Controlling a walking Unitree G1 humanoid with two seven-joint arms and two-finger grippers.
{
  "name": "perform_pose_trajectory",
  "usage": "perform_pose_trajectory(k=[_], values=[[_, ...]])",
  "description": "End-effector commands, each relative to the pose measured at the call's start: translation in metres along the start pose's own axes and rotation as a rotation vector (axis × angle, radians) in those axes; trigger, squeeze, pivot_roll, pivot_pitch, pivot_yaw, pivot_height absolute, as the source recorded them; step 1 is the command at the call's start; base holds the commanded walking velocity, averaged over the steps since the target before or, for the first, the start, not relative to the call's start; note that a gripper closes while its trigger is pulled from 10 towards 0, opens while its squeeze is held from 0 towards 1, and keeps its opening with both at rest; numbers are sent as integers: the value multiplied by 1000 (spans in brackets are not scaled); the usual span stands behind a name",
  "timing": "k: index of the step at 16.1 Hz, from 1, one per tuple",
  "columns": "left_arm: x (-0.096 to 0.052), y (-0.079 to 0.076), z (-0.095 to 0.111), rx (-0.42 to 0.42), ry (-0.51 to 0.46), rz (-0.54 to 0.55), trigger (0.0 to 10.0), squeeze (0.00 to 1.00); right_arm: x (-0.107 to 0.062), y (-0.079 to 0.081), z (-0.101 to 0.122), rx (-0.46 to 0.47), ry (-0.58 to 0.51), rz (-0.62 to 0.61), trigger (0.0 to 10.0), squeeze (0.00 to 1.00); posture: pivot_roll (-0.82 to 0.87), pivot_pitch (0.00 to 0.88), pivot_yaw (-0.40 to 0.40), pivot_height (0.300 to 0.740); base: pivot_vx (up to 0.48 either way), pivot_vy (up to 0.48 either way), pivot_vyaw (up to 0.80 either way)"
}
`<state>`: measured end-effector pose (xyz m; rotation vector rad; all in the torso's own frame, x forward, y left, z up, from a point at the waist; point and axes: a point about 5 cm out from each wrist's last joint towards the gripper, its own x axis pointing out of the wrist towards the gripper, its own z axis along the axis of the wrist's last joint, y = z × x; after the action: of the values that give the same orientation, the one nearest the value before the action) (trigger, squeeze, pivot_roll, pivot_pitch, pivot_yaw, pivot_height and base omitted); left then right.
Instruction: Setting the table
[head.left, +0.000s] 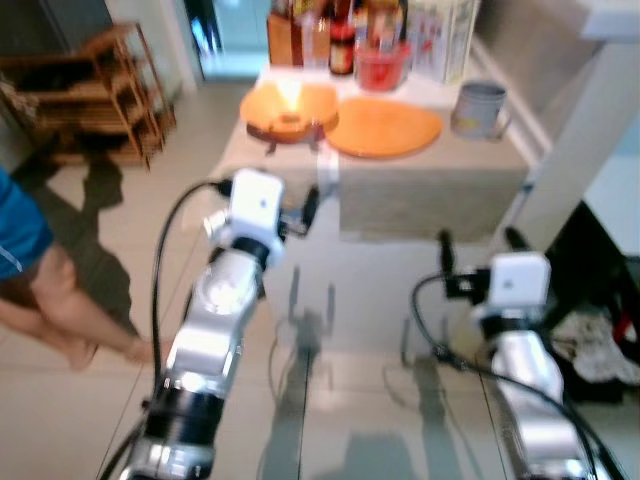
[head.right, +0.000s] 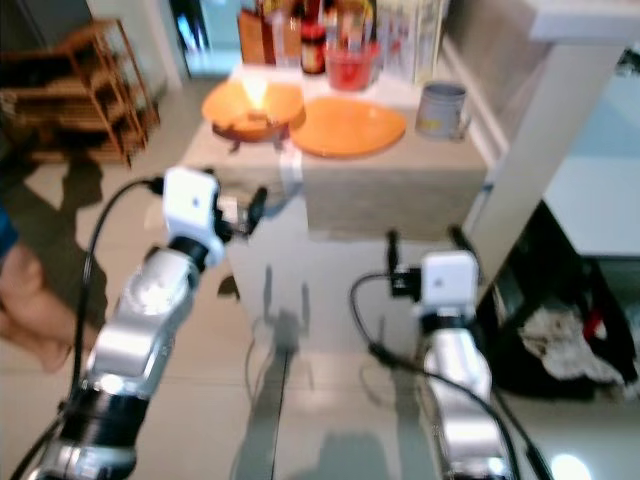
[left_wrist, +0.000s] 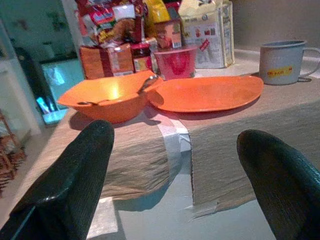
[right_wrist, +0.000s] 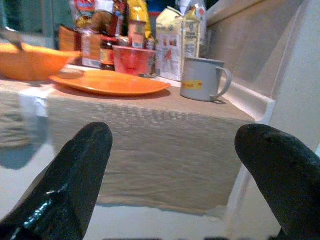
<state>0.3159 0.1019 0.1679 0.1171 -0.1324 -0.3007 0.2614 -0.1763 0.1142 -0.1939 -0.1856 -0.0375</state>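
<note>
Bowl and plate sat on the table's beige runner, both your claws empty short of it.

The orange bowl (left_wrist: 107, 97), spoon handle tilted toward the plate (left_wrist: 207, 93), touched its rim; mug (right_wrist: 202, 78) beyond. Left gripper (left_wrist: 175, 170) and right gripper (right_wrist: 172, 165) gaped wide. Head views were blurred.

A table (head.left: 430, 195) is wearing a beige cloth (left_wrist: 250, 135); an orange bowl (left_wrist: 107, 97), orange plate (left_wrist: 207, 92), grey mug (right_wrist: 202, 78) and food packets (left_wrist: 207, 32) are sitting on it.
</note>
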Motion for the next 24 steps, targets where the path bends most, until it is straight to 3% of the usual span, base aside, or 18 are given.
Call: perform_pose_trajectory(k=[1,6,11,13,18,20,22,24], values=[[-2,8,2,18,-12,21,10000,0,2,7,3,9,-13,15,10000,0,4,0,45,740,480,0,0],[-2,8,6,21,-35,15,10000,0,3,8,2,8,-14,21,10000,0,11,0,44,740,474,0,0],[-1,26,12,44,-50,145,10000,0,3,11,0,14,-12,27,10000,0,17,0,46,740,76,0,0],[6,26,31,62,-92,147,10000,0,3,11,-1,15,-12,28,10000,0,16,0,46,740,0,0,0],[39,40,71,66,-94,82,10000,0,2,14,-1,21,-12,26,10000,0,16,0,60,740,0,0,0],[44,38,70,49,-65,61,10000,0,2,15,-1,25,-9,24,10000,0,13,0,64,740,0,0,0],[50,24,57,36,43,-34,10000,0,1,17,-2,27,-6,23,10000,0,5,0,66,740,0,0,0],[54,21,52,-5,149,-88,10000,0,-1,15,-2,25,-3,22,10000,0,4,0,64,740,0,0,0]])
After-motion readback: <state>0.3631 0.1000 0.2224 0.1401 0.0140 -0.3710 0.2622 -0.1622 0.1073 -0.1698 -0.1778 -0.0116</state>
